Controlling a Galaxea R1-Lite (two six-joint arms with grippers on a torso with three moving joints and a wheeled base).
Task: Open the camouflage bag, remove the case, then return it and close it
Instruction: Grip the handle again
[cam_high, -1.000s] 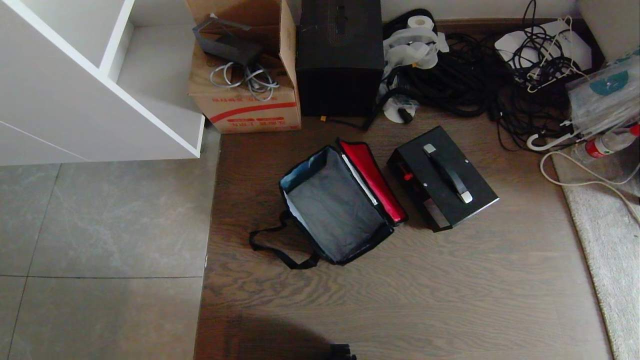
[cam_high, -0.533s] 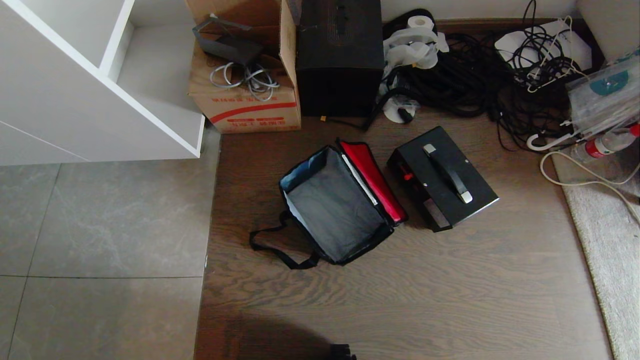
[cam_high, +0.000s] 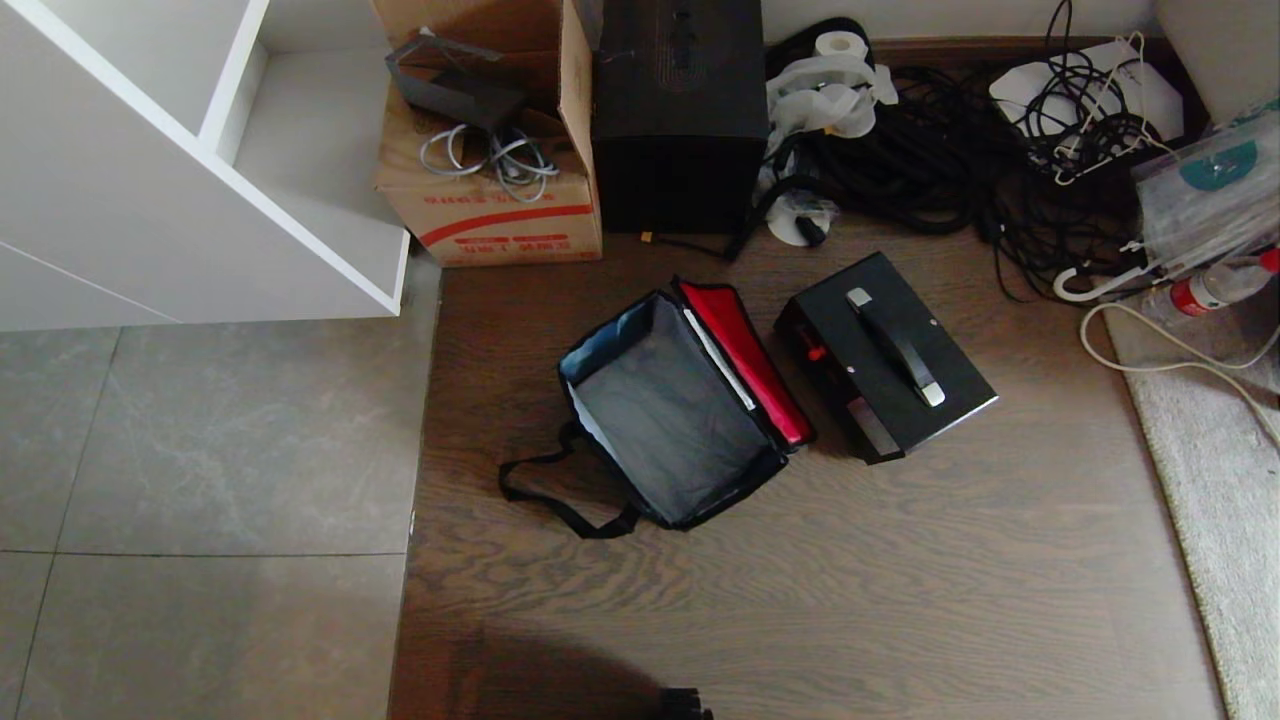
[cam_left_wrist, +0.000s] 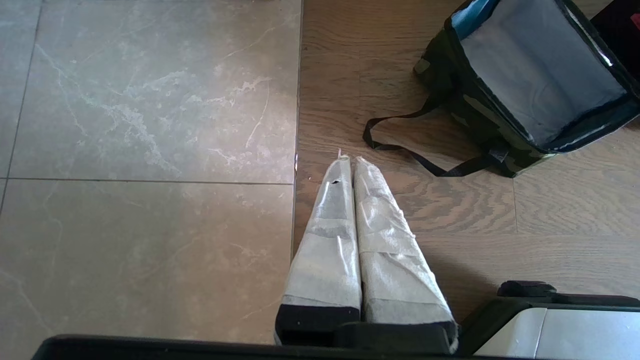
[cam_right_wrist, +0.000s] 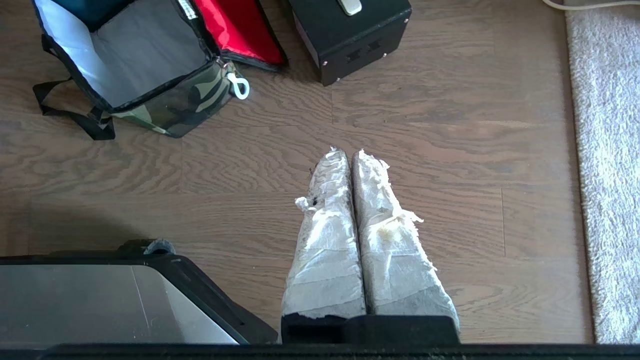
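The camouflage bag (cam_high: 668, 420) stands open on the wood floor, its grey inside bare and its red-lined lid (cam_high: 748, 360) folded back towards the case. The case (cam_high: 885, 355), flat and black with a silver-ended handle, lies on the floor just right of the bag. Both arms hang parked, outside the head view. My left gripper (cam_left_wrist: 349, 159) is shut with nothing in it, above the floor near the bag's black strap (cam_left_wrist: 400, 147). My right gripper (cam_right_wrist: 348, 151) is shut and holds nothing, over bare wood short of the bag (cam_right_wrist: 150, 65) and the case (cam_right_wrist: 350, 35).
A white shelf unit (cam_high: 190, 170) stands at the left. Against the wall are a red-striped cardboard box (cam_high: 490, 200), a tall black box (cam_high: 680, 120) and a tangle of black cables (cam_high: 950, 140). A grey rug (cam_high: 1210, 480) borders the right side.
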